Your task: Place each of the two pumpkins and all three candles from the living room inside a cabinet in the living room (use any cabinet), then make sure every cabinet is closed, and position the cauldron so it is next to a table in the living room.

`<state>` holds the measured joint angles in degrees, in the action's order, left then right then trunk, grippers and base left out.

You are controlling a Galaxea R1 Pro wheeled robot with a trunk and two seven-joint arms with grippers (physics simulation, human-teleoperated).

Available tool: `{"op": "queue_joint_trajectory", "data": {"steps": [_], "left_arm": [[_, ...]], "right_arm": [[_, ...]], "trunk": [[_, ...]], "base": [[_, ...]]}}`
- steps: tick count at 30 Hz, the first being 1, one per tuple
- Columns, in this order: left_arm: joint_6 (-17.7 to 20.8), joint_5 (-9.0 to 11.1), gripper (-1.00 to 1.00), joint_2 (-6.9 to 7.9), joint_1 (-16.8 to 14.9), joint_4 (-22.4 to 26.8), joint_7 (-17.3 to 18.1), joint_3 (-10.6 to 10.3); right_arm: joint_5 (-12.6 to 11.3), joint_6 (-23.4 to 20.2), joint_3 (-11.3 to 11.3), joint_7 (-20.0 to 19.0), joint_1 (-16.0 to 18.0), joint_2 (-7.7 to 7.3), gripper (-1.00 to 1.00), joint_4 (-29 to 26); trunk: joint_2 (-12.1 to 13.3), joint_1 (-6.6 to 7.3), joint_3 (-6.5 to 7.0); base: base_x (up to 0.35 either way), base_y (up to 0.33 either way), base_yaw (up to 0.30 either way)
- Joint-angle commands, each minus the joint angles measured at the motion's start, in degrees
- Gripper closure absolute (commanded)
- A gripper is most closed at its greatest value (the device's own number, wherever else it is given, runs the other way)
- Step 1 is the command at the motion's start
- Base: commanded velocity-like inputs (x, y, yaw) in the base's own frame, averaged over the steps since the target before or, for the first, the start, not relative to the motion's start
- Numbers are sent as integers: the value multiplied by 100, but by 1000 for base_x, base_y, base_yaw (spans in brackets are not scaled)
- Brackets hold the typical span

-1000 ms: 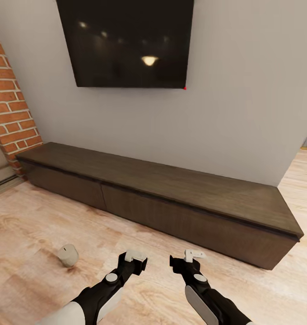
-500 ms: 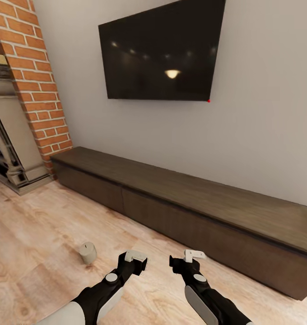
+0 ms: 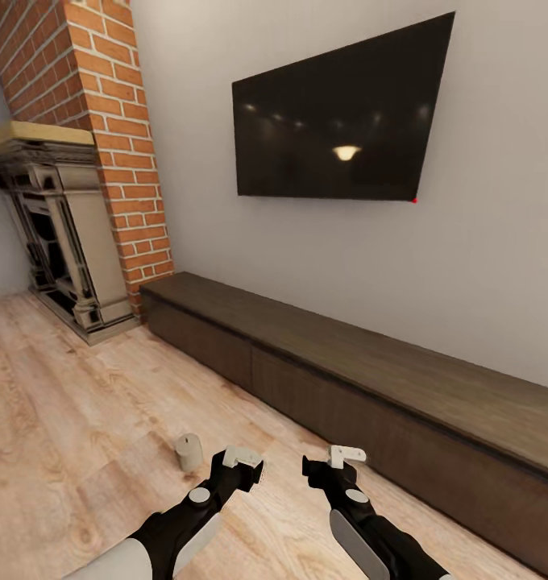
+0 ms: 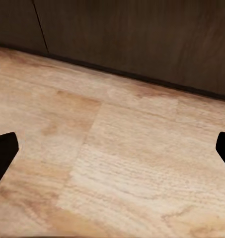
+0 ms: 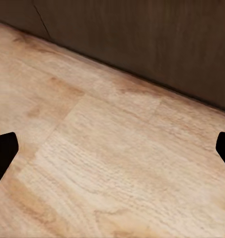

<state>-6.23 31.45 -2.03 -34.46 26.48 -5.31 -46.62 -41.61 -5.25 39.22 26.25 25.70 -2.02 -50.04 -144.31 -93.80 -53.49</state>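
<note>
Pale wood planks run under both arms, which reach forward low over the floor [image 3: 56, 419]. The left pincer [image 3: 243, 465] and the right pincer [image 3: 332, 461] hang side by side, a little apart, both empty. In each wrist view the black fingertips sit at opposite edges of the picture, so both pincers stand wide, with bare plank floor between the fingers [image 4: 3, 156] [image 5: 3, 153].

At about ten o'clock from the left pincer, near it, one candle [image 3: 189, 451], a short beige cylinder, stands upright on the floor, apart from everything else.

Beyond the pincers, from eleven o'clock round to three o'clock, the long low dark brown cabinet [image 3: 371, 379] lies against the grey wall [image 3: 483, 266]. Its drawer fronts are flush and shut; a thin seam divides two of them. Both wrist views show the cabinet's dark front [image 4: 142, 39] [image 5: 142, 39] meeting the floor.

Above the cabinet, at twelve o'clock, a black TV [image 3: 338, 129] hangs on the wall, reflecting ceiling lights. At ten o'clock a red brick chimney [image 3: 113, 121] rises beside an ornate grey fireplace [image 3: 56, 234] with a light mantel.
</note>
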Motion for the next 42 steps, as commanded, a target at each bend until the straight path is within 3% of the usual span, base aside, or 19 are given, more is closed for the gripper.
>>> {"op": "queue_joint_trajectory", "data": {"steps": [1, 19, 32, 42], "left_arm": [[-28, 39, -100, 1, -8, -5, -41, -49], [-27, 46, -100, 1, -8, -3, -24, -49], [-56, 48, -100, 18, -8, 40, -22, -64], [-53, 46, -100, 19, -8, 33, -23, -63]], "right_arm": [[-22, -22, 24, 47, 5, -8, -100, -15], [-22, -21, 24, 47, 5, -8, -100, -15], [-22, -21, 24, 47, 5, -8, -100, -15], [-22, -21, 24, 47, 5, -8, -100, -15]], "trunk": [[-1, 4, 17], [23, 50, 416], [23, 50, 416], [23, 50, 416]], "base": [[0, 0, 290], [0, 0, 290], [0, 6, 290], [0, 233, 290]]}}
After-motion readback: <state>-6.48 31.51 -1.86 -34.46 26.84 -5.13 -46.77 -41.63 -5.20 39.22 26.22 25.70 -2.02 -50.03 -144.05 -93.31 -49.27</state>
